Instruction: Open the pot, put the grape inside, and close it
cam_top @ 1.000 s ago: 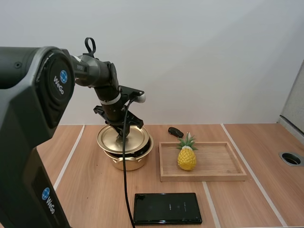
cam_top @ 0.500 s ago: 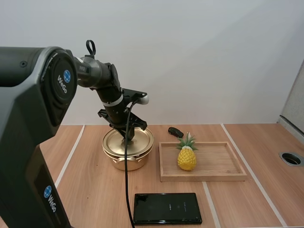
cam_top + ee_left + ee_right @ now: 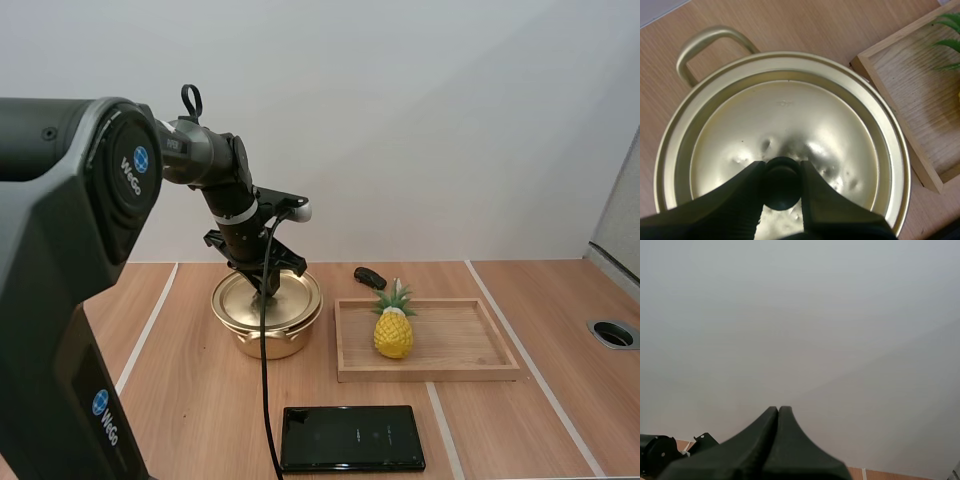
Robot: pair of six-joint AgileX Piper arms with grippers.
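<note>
Two left hand (image 3: 782,171) fingers (image 3: 742,196) seemingly pinch the lid knob (image 3: 782,191)

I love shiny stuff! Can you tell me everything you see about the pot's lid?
The lid is round, shiny golden metal, with small dents near the middle and a stepped rim. Its black knob sits at the centre, pinched by the left gripper. The lid lies level over the pot, covering it, with one pot handle peeking out past its edge. The tray is close beside it, not touching.

The table (image 3: 520,420) bears a pot (image 3: 265,338), tray (image 3: 430,375) and black phone (image 3: 352,438).
</note>
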